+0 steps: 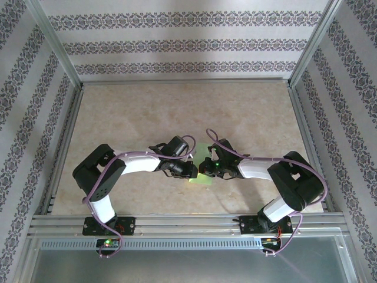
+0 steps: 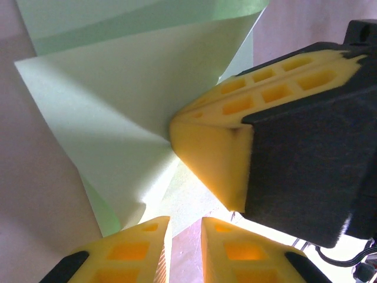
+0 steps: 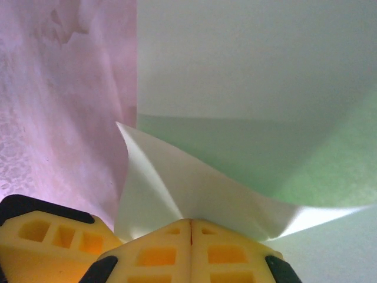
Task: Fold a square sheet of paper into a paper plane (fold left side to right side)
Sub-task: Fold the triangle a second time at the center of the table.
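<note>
At surface (image 1: 177, 106) centre, the thin light-green square sheet of paper (image 1: 201, 180) sits partly raised. From 3 o'clock, the right gripper (image 3: 191, 227) jaws are clenched on a lifted fold, probably to carry it over. At 9 o'clock, the left gripper (image 2: 185, 230) jaws stand narrowly parted at the sheet's edge, apparently moving in to grip it.

The right gripper (image 3: 191, 224) sits at the bottom centre, its two yellow fingers pressed together along one seam, pinching a raised fold of pale green paper (image 3: 247, 71). The fold climbs leftward to a sharp point. Behind it the paper lies flat across the upper right, shadowed below a crease. The pinkish marbled bench (image 3: 59, 88) fills the left. A second yellow finger (image 3: 53, 239) sits lower left.
</note>
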You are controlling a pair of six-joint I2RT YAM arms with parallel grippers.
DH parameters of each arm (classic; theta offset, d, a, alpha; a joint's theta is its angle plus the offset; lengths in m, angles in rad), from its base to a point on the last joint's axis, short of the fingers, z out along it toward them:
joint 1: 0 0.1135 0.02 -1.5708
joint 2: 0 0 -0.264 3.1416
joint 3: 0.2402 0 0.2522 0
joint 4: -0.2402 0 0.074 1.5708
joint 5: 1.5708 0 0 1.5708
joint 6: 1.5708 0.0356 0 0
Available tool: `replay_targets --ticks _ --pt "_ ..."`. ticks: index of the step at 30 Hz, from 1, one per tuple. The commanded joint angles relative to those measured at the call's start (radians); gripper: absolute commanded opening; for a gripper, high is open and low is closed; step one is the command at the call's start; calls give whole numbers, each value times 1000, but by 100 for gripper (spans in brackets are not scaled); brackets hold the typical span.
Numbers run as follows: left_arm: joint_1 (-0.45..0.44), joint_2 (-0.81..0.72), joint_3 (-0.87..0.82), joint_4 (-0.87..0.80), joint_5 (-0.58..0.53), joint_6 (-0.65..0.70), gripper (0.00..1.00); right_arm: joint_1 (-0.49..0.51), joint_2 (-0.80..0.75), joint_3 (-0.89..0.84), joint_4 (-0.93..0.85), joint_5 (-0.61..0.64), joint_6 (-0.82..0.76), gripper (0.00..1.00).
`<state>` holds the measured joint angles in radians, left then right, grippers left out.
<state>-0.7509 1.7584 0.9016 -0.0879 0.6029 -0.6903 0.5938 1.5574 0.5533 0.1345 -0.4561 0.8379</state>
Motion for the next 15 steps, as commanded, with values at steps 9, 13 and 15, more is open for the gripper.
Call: replay_targets --ticks 9,13,15 --pt "13 -1 59 -49 6 39 21 13 20 -9 -30 23 -27 0" --pt "13 13 62 -60 11 53 21 13 15 -8 -33 27 -27 0" --pt "13 21 61 -64 11 58 21 14 18 -7 -33 27 -27 0"
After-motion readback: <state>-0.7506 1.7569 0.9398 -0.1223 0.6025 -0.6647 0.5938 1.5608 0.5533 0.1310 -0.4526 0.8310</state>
